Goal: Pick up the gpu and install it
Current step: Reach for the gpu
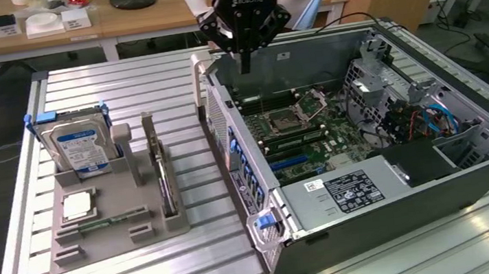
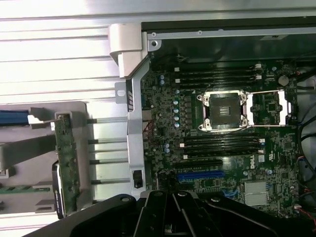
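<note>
Now | 1 gripper (image 1: 244, 65) closed, empty | 1 gpu (image 1: 164, 182) upright | 1 HDD (image 1: 80, 147)

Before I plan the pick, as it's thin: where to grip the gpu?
Probably its top edge, mid-length, from above, pinching the flat faces: the gpu stands on edge in the holder, whose posts block its lower part.

Cropped above the gripper (image 1: 244, 64) by the exterior view's upper edge, turned edge-on at the gpu (image 1: 166, 184), face hidden, cut short across a blue rail (image 2: 12, 118) in the wrist view, unreadably small on the power-supply label (image 1: 352, 192).
</note>
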Available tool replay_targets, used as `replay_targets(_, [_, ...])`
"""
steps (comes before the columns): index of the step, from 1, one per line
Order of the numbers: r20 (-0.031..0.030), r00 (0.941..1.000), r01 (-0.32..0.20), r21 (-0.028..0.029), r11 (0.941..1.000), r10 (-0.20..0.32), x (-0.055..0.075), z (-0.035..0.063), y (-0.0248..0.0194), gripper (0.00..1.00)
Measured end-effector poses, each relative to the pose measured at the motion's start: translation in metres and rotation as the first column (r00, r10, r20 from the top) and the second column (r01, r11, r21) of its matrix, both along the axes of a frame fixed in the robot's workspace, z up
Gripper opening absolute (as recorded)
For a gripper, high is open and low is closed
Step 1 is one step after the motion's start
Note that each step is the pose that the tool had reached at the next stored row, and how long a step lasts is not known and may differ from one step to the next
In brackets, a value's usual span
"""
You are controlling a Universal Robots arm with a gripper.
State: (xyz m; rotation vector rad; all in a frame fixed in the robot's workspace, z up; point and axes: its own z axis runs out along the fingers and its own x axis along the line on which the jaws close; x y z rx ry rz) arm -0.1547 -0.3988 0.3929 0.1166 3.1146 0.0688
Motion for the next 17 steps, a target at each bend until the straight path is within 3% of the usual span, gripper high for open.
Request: replay_targets(17, [-0.0009,1.0000,0.000,0.0000,1.0000,0.000,-0.0066,-0.0002,0.0000,0.11])
